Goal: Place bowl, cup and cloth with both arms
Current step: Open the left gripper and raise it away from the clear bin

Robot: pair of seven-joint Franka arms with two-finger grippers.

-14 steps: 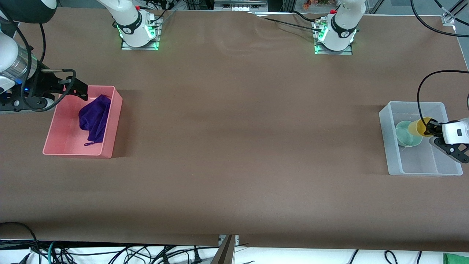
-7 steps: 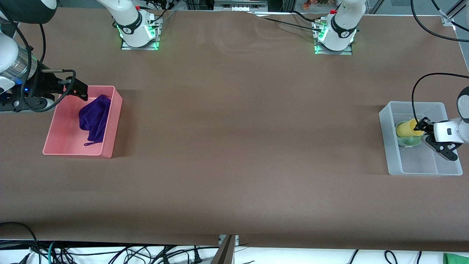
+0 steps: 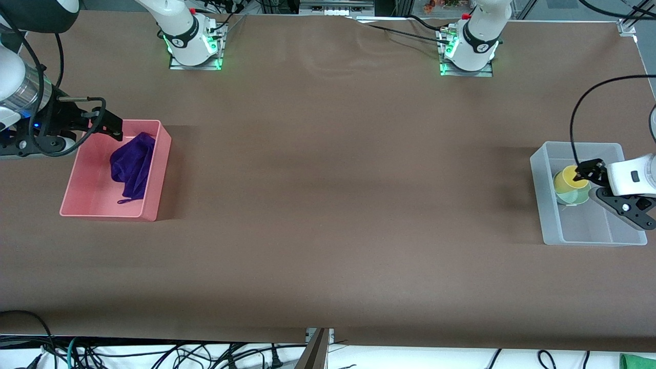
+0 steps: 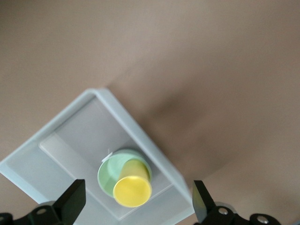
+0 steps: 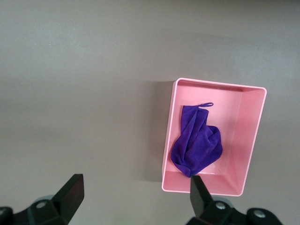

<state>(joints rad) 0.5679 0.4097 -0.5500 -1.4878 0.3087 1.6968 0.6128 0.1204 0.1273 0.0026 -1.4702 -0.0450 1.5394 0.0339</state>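
Observation:
The yellow cup [image 3: 569, 179] sits tilted inside the pale green bowl [image 3: 568, 196], at the end of the translucent bin [image 3: 589, 237] toward the table's middle. My left gripper [image 3: 602, 188] hangs over them, open and empty. In the left wrist view the cup [image 4: 132, 188] leans in the bowl [image 4: 108, 169] below my spread left gripper [image 4: 137, 198]. The purple cloth [image 3: 132, 165] lies crumpled in the pink bin [image 3: 107, 212]. My right gripper [image 3: 105, 128] waits open above that bin's corner. The right wrist view shows the cloth [image 5: 197, 146] in the pink bin [image 5: 171, 140], away from my right gripper [image 5: 135, 188].
The brown table [image 3: 338, 205] stretches between the two bins. Both arm bases [image 3: 192, 43] stand at the edge farthest from the front camera. Black cables trail from the left wrist [image 3: 579, 123]. The translucent bin's wall [image 4: 140, 136] is close beside the bowl.
My left gripper carried the cup over the bin, set it in the green bowl and let go of it; its fingers now stand open. The right arm has not moved.

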